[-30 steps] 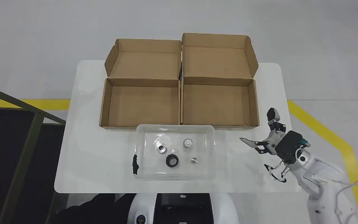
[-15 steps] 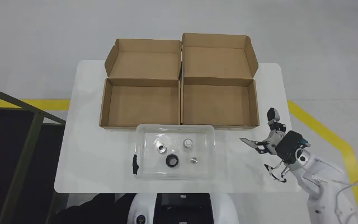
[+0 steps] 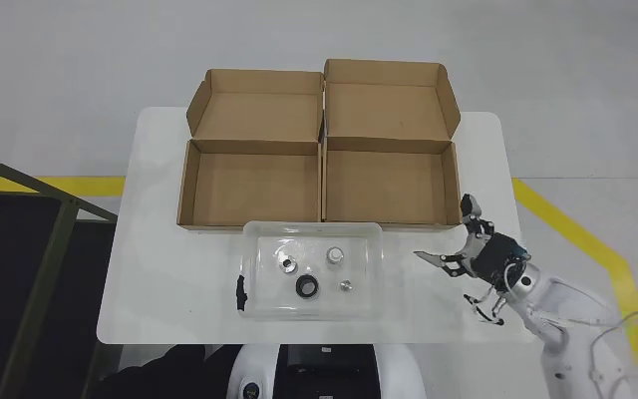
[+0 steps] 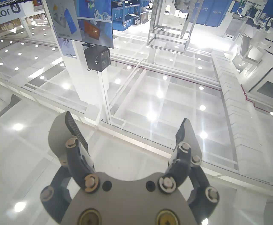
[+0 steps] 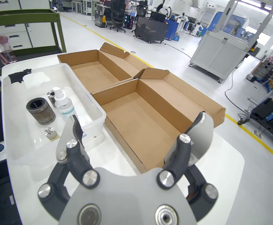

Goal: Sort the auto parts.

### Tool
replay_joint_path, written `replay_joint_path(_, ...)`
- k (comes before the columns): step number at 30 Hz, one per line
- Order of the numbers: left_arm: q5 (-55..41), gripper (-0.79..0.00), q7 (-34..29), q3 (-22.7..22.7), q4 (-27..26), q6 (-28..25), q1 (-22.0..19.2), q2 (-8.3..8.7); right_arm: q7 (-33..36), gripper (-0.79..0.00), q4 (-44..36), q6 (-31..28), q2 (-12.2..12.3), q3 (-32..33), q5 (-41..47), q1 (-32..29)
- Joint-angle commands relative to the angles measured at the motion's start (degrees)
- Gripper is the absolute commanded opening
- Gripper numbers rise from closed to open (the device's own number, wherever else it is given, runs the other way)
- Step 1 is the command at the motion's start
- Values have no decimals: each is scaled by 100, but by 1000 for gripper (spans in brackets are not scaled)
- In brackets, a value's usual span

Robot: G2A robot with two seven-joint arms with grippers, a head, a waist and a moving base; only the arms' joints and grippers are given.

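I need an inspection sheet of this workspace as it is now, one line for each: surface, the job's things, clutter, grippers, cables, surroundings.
Surface: white table, bare around the containers.
Job's things: clear bin at the near edge holds a dark bushing, a spray bottle, a metal collar and a small knob. Behind it, the left cardboard box and right cardboard box are open and empty.
Clutter: black scrap at the bin's end.
Grippers: right gripper open, empty, above the table beside the bin; left gripper open, empty, aimed at the room.
Cables: grey cable on the floor, off the table.
Surroundings: yellow floor line; green frame.
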Motion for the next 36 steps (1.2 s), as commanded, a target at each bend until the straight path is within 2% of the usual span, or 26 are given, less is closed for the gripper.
replay_joint_path(1, 0, 0, 0, 0, 0, 0, 0, 0, 149, 0, -84, -110, 10, -188, -120, 78)
replay_joint_path(8, 0, 0, 0, 0, 0, 0, 0, 0, 289, 0, 78, -401, 1, -985, 45, 528)
replay_joint_path(24, 0, 0, 0, 0, 0, 0, 0, 0, 1125, 0, -12, -606, -22, -2547, -688, 1222)
replay_joint_path(36, 0, 0, 0, 0, 0, 0, 0, 0, 1870, 0, 461, -489, -75, -3126, -385, 1722)
